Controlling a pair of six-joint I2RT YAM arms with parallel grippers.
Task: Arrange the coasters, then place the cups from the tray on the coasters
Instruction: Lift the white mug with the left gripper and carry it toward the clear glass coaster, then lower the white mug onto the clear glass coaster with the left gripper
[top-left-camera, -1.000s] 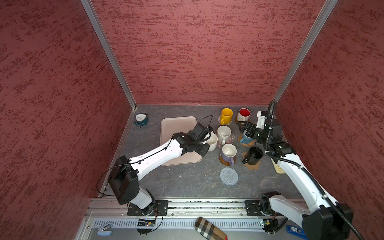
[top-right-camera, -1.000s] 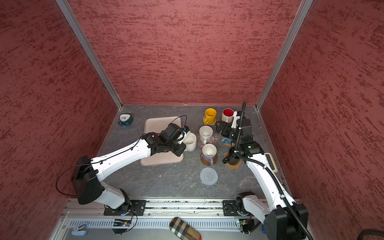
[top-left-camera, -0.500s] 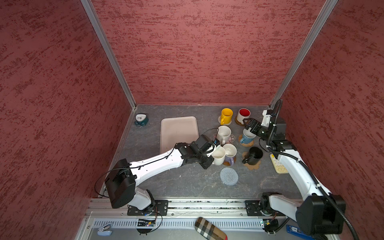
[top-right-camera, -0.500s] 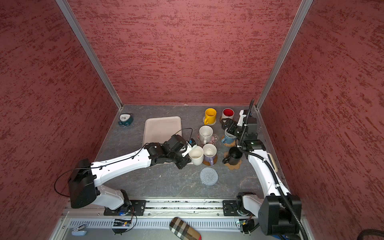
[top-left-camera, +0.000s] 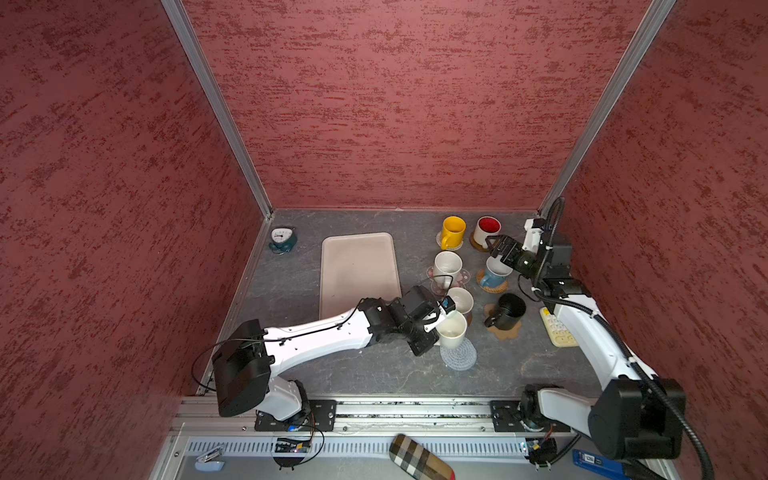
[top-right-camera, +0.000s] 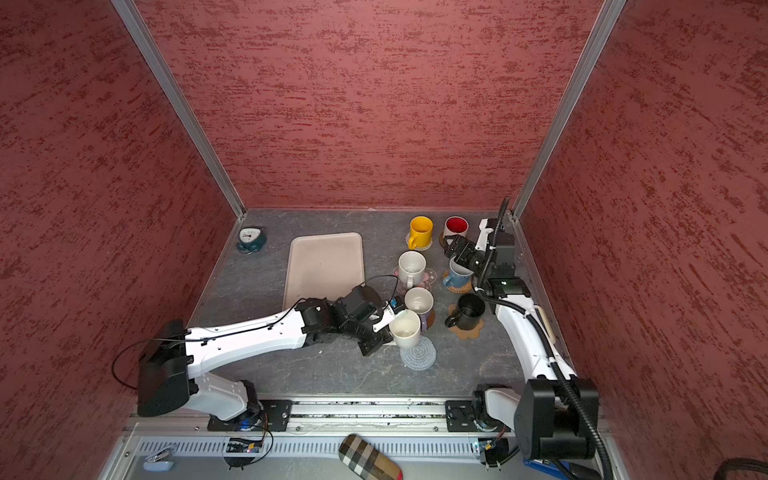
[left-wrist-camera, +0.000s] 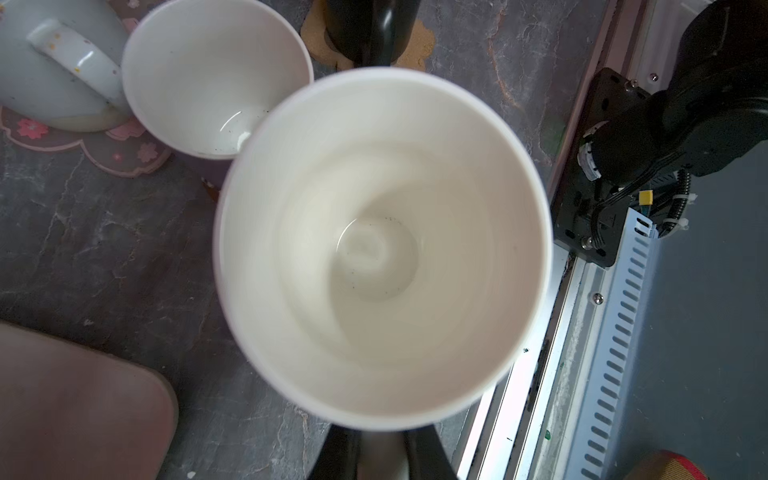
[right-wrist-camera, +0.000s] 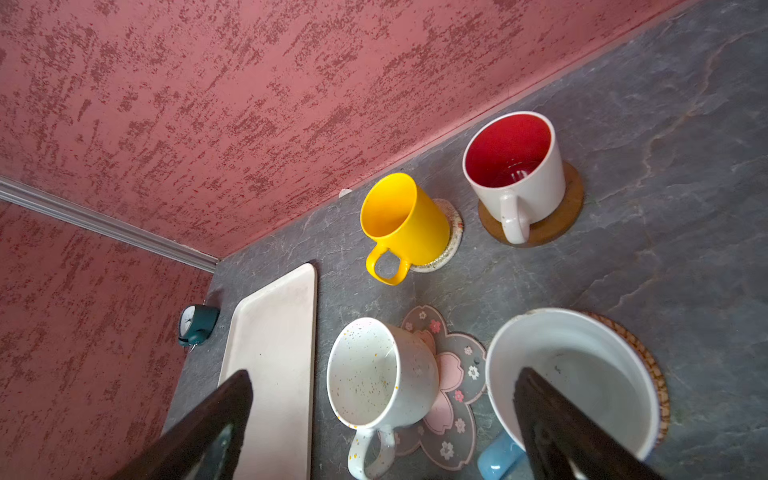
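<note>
A: Left gripper (top-left-camera: 437, 323), state?

B: We log it clamped on the plain white mug (top-left-camera: 452, 332), gripping the side that faces the arm. The mug is upright. In the left wrist view its mouth fills the middle of the frame.

A: Mug against the crochet coaster (top-left-camera: 460, 356)?

B: In both top views the mug's base overlaps the coaster's edge on the arm's side, off centre. We cannot tell whether base and coaster touch, because the mug hides the coaster from the wrist camera.

A: Nearest neighbour?

B: The lavender mug (top-left-camera: 460, 300) is just behind, rims close together. It stands on a brown disc (top-right-camera: 431, 319).

A: Right gripper (top-left-camera: 496, 248)?

B: Its jaws are spread wide and hold nothing. It hangs over the blue mug (top-left-camera: 494, 272), which sits on the rattan coaster (right-wrist-camera: 652, 365). In the right wrist view one finger (right-wrist-camera: 552, 415) crosses that mug's opening.

A: The other cups?

B: We note four:
- the yellow mug (top-left-camera: 453, 229) on the cream coaster (right-wrist-camera: 456, 232)
- the red-lined mug (top-left-camera: 487, 230) on the second brown disc (right-wrist-camera: 557, 224)
- the speckled mug (top-left-camera: 447, 264) on the flower coaster (right-wrist-camera: 453, 374)
- the black mug (top-left-camera: 509, 311) on the paw-print coaster (top-left-camera: 507, 333)

The tray (top-left-camera: 357, 266) lies flat, left of the group.
</note>
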